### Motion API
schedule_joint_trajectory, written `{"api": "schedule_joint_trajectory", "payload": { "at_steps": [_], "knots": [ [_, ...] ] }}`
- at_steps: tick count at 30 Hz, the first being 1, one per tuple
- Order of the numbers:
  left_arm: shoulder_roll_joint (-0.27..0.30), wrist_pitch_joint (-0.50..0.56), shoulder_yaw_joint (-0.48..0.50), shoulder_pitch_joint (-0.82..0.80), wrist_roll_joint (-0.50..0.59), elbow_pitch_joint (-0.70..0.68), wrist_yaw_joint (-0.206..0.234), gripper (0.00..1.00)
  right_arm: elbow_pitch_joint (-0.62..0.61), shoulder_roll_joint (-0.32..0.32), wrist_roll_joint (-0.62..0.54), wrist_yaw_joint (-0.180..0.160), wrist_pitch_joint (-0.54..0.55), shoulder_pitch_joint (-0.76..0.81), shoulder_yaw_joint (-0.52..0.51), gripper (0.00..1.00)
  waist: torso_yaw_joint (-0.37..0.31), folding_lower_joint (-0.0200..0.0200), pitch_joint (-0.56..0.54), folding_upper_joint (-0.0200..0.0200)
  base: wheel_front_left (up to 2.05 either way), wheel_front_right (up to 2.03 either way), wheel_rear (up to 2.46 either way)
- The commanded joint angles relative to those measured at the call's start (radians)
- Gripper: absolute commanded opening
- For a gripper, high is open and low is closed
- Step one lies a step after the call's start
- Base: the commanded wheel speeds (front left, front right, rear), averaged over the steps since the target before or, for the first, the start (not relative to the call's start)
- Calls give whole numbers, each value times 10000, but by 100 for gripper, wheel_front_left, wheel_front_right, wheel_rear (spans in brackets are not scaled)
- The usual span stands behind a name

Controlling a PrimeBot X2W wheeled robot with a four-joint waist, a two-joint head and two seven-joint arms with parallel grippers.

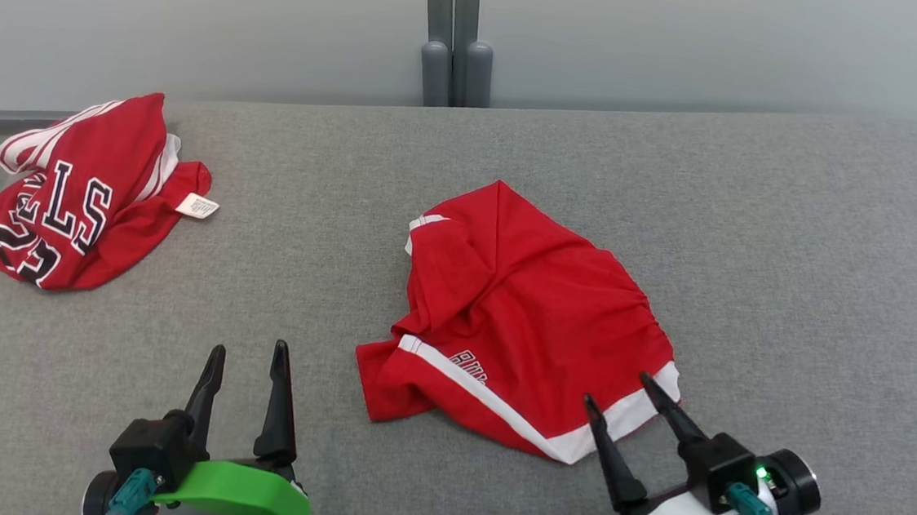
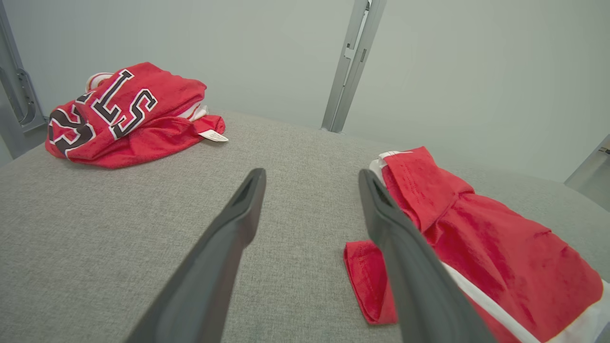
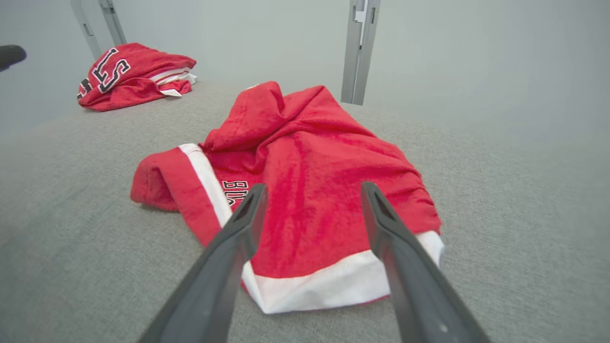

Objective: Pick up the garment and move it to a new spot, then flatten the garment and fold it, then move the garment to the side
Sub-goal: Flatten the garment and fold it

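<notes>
We find a grey woven-cloth worktop, flat, with open cloth toward its right and near edges. The garment, soft red knit with white banding and partly hidden dark lettering, lies crumpled and ridged mid-worktop. The right gripper stands spread over its near white hem, grasping nothing. The left gripper is likewise spread and empty. A lettered red jersey is bunched at the far left corner.

A grey woven-fabric surface is spreading wide, soft even light is falling over it, and along its far edge pale blank wall panels are rising, with a grey upright post splitting them at mid-edge.
</notes>
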Motion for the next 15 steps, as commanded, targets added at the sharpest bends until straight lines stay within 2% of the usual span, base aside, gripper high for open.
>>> {"api": "schedule_joint_trajectory", "payload": {
  "at_steps": [1,7,15],
  "knots": [
    [20,-2,45,98,72,-23,-42,100,-267,22,5,1,-42,195,-312,100,-131,0,-115,0,0,0,0],
    [20,-2,62,187,87,26,-66,100,-836,187,-73,1,-45,373,-1456,100,-256,0,-271,0,0,0,0],
    [19,-2,20,363,12,-3,-65,100,-1194,284,62,1,-46,491,-2351,100,-241,0,-421,0,0,0,0]
  ]
}}
